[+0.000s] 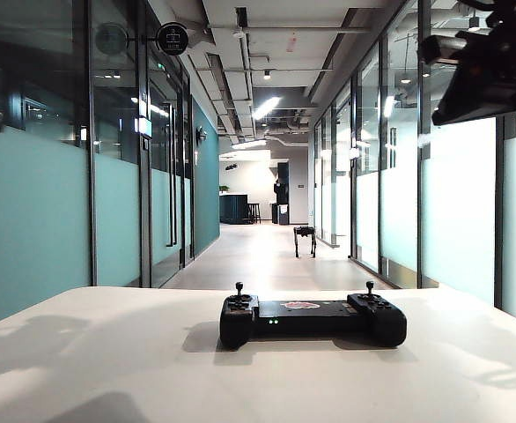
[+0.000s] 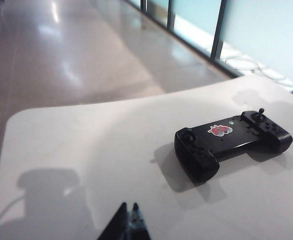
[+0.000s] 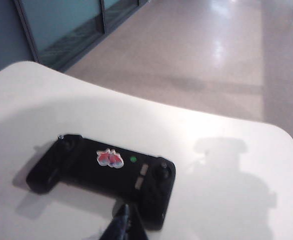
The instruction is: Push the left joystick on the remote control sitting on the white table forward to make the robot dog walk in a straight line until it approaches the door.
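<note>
Stage: we judge the push is over or not yet begun; the dog (image 1: pixel 305 239) stands far down the corridor, right of centre, and no finger touches the remote (image 1: pixel 312 318).
Remote: it lies flat on the table (image 1: pixel 108 361), near the middle, its sticks upright and its green lights toward us.
Left stick: the left stick (image 1: pixel 239 289) stands free on the remote's left end, well apart from both grippers.
Left gripper: the left gripper (image 2: pixel 128 220) shows only as dark tips in the left wrist view, pressed together with no gap, holding nothing, above bare table to the left of the remote. In the exterior view we barely see this arm, only a dark sliver at the left edge.
Right gripper: the right gripper (image 3: pixel 125 220) has its tips together and empty, above the near side of the remote toward its right end.
Right arm: in the exterior view it hangs high at the upper right, raised well clear of the table.
Doing it well: we should come down on the left stick with closed tips, touch its near side and press straight away from us, no sideways lean, so the dog keeps a straight line.
Care: we should hold the remote steady, since it can slide on the smooth top.
Door: we cannot tell which door is meant, nor how near the dog is.
</note>
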Controlling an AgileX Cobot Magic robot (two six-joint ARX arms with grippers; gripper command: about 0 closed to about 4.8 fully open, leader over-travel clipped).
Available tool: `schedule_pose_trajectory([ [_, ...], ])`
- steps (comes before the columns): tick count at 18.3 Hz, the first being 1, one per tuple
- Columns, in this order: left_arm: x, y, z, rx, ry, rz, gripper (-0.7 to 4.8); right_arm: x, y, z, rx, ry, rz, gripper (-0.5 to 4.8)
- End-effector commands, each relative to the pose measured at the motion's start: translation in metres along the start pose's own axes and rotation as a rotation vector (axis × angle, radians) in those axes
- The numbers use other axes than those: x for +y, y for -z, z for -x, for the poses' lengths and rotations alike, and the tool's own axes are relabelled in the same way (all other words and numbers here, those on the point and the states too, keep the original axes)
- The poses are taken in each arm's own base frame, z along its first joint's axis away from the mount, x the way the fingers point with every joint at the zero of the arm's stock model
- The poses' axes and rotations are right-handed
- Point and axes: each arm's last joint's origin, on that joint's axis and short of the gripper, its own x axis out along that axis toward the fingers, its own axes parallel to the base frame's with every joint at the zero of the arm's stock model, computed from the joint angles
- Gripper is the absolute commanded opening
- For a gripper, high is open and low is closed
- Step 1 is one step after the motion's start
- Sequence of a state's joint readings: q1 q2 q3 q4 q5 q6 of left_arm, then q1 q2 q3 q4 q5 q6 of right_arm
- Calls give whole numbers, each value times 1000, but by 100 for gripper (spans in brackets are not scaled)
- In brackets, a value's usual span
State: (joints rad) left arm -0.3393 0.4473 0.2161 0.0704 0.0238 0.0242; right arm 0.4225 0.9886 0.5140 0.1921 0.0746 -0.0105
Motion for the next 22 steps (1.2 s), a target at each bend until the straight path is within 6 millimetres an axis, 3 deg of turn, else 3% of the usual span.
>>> schedule_pose_trajectory([
  [1,1,15,11,43,-42,-2,-5,0,1,7,-21,-11,19,-5],
  [8,0,39,36,84,-60,43,-5,-2,24,41,-32,-10,18,-6],
  [12,0,40,36,94,-65,64,-5,-4,37,59,-75,-9,15,-6],
  [22,0,40,36,94,-65,64,-5,-6,75,81,-151,34,6,-6],
])
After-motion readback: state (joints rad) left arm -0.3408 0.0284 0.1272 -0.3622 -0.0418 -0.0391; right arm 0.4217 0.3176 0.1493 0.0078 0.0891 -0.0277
